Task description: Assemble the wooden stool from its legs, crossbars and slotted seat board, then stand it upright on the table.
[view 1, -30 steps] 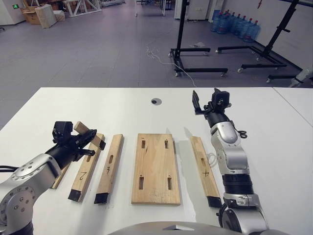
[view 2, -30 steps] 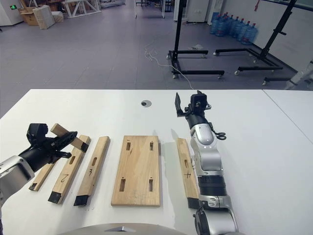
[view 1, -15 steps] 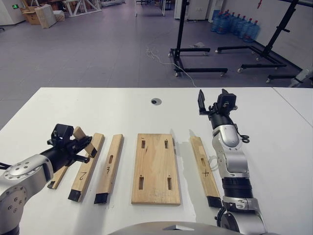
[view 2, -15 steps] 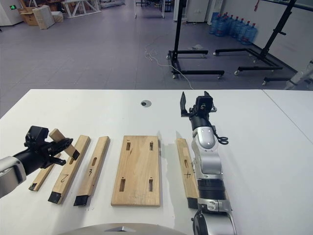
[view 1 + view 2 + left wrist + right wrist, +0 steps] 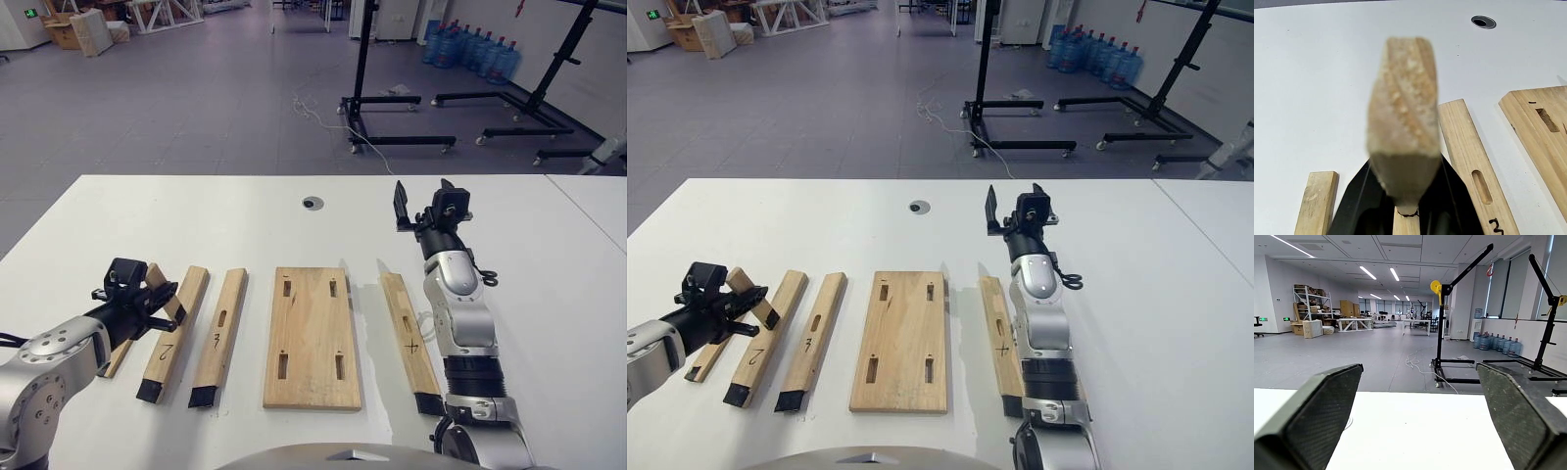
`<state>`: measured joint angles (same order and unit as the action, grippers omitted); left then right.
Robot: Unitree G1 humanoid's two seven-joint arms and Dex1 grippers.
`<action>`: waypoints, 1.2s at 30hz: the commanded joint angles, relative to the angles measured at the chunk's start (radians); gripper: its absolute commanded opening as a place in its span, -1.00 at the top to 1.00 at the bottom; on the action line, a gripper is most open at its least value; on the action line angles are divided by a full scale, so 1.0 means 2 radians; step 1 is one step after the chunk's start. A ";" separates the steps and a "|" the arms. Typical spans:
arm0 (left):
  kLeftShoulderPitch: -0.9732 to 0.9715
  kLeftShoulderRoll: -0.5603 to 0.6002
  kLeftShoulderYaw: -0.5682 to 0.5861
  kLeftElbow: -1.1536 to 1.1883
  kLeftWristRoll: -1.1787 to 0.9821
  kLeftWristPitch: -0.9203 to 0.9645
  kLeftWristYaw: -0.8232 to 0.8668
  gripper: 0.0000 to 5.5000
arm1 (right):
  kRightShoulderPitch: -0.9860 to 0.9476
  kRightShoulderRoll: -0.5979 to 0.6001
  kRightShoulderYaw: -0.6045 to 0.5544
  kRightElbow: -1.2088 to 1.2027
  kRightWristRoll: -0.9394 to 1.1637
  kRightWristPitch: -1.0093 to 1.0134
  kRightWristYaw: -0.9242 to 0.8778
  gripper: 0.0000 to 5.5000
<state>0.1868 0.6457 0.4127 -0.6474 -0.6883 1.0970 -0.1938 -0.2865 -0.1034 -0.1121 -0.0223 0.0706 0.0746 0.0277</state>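
Left claw [image 5: 147, 299] sits low over the counter [image 5: 245, 215] at the left end of the row, clamped on a short crossbar [image 5: 163, 294]. The crossbar is tilted, dark tip toward leg 2 [image 5: 174, 331]; I cannot tell whether it touches the leg.

From the left wrist, the crossbar's end grain is close and blurred, hiding only the inner tips of the black fingers [image 5: 1359, 196] and part of leg 2.

A slat [image 5: 116, 357] lies under the left arm, mostly covered; leg or crossbar, cannot tell.

Leg 3 [image 5: 220, 335] lies flat just beside leg 2, parallel to it. Seat board [image 5: 312, 333] is flat mid-counter, four slots showing. Last leg [image 5: 407, 333] lies right of the board, and the right arm overlaps its near end.

Right claw [image 5: 423, 201] is past that leg's far end, pointing out across the counter. It is spread wide, with nothing between its fingers [image 5: 1317, 411], which are cut off at the right wrist view's edge.
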 commanded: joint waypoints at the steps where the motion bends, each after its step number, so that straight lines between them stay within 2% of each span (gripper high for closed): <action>1: 0.003 0.002 0.000 0.014 0.016 -0.011 -0.009 0.86 | -0.003 -0.002 -0.004 0.002 0.004 0.004 0.001 -0.55; 8: 0.005 0.005 -0.019 0.025 0.043 -0.020 -0.025 0.86 | -0.004 0.002 -0.003 0.003 0.006 0.007 0.000 -0.55; 16: 0.021 0.003 -0.067 0.043 0.079 -0.041 -0.049 0.86 | -0.012 -0.001 -0.009 0.014 0.007 0.007 -0.001 -0.55; 25: 0.038 -0.012 -0.092 0.091 0.103 -0.086 -0.073 0.86 | -0.016 -0.002 -0.007 0.018 0.004 0.002 0.000 -0.55; 31: 0.062 -0.015 -0.146 0.137 0.136 -0.115 -0.089 0.86 | -0.015 -0.003 -0.012 0.014 0.006 0.008 -0.002 -0.55; 36: 0.089 -0.025 -0.152 0.169 0.144 -0.137 -0.096 0.86 | -0.021 -0.001 -0.005 0.022 0.008 0.012 0.005 -0.55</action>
<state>0.2273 0.6341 0.2112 -0.4603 -0.4252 0.7218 -0.3601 -0.3049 -0.1022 -0.1253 0.0194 0.0797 0.0832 0.0304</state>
